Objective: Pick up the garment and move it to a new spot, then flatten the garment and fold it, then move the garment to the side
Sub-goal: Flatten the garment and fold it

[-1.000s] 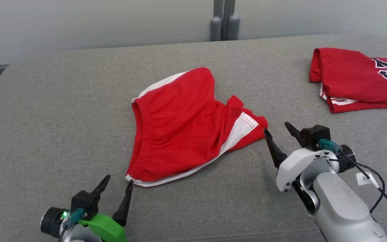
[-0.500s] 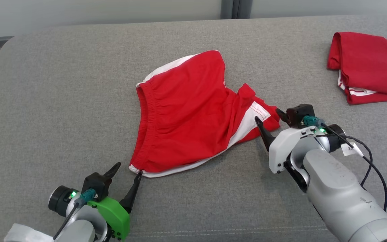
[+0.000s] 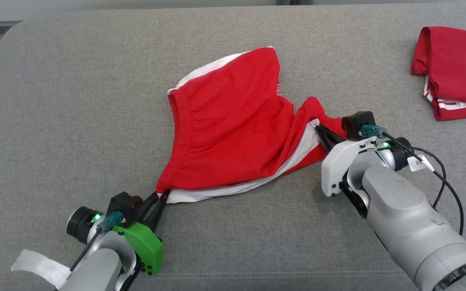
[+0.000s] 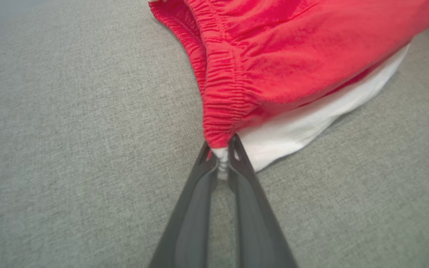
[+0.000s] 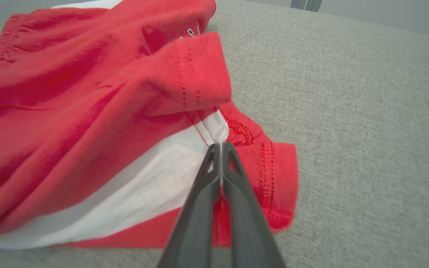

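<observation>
A second ago both were gaping wide. Now the left end effector [image 3: 161,197] is pinching the waistband corner of the red shorts [image 3: 233,125], and the right end effector [image 3: 318,128] is clamping a leg hem, mid grey cushion [image 3: 75,101].

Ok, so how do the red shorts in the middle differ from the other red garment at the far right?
The shorts lie spread and rumpled; the folded garment is a neat stack. The shorts are pinched at two corners by the left gripper and right gripper; the folded garment is untouched. Both are red with white trim, on the grey cushion.
</observation>
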Robot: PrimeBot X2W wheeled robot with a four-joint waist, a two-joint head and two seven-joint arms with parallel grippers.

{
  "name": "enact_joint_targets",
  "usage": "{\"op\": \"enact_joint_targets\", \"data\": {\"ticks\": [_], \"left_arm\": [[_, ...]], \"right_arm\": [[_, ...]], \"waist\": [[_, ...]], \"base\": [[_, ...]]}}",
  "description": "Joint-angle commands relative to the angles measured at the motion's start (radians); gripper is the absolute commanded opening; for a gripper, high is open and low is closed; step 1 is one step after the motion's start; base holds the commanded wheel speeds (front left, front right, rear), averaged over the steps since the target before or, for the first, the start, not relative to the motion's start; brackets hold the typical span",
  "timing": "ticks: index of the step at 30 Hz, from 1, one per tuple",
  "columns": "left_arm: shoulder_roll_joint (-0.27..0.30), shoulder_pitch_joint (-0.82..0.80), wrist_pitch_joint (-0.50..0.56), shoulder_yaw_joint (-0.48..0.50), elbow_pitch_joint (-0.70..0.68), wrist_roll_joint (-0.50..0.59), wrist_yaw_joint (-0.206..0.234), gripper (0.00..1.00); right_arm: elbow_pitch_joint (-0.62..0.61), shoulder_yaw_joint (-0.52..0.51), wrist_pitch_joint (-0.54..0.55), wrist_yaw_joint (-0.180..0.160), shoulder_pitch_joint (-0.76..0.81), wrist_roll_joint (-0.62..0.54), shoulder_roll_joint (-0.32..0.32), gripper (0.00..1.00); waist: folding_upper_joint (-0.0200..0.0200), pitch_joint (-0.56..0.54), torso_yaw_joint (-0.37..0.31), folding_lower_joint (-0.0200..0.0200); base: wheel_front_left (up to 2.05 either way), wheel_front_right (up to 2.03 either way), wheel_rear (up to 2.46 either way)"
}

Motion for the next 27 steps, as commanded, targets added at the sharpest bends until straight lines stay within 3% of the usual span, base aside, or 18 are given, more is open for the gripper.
{"op": "enact_joint_targets", "data": {"ticks": [1, 12, 19, 27], "left_arm": [[0.008, -0.015, -0.004, -0.001, -0.002, -0.004, -0.002, 0.0], [0.005, 0.062, -0.004, 0.044, -0.06, -0.005, -0.002, 0.0], [0.024, 0.122, -0.004, 0.1, -0.147, 0.021, 0.0, 0.0], [0.072, 0.089, -0.004, 0.145, -0.276, 0.041, 0.009, 0.0]], "right_arm": [[0.005, 0.007, -0.011, 0.0, -0.008, 0.011, -0.003, 0.0], [-0.045, 0.041, -0.044, 0.0, 0.068, 0.099, -0.027, 0.0], [-0.195, 0.079, -0.044, 0.0, 0.158, 0.211, -0.091, 0.0], [-0.381, 0.105, -0.025, 0.0, 0.144, 0.311, -0.173, 0.0]], "waist": [[0.0, 0.002, 0.0, -0.0001], [0.0, -0.068, -0.008, -0.0001], [0.0, -0.125, -0.027, -0.0001], [0.0, -0.128, -0.05, -0.0001]], "base": [[0.0, 0.0, 0.0], [0.0, 0.0, 0.0], [0.0, 0.0, 0.0], [0.0, 0.0, 0.0]]}}
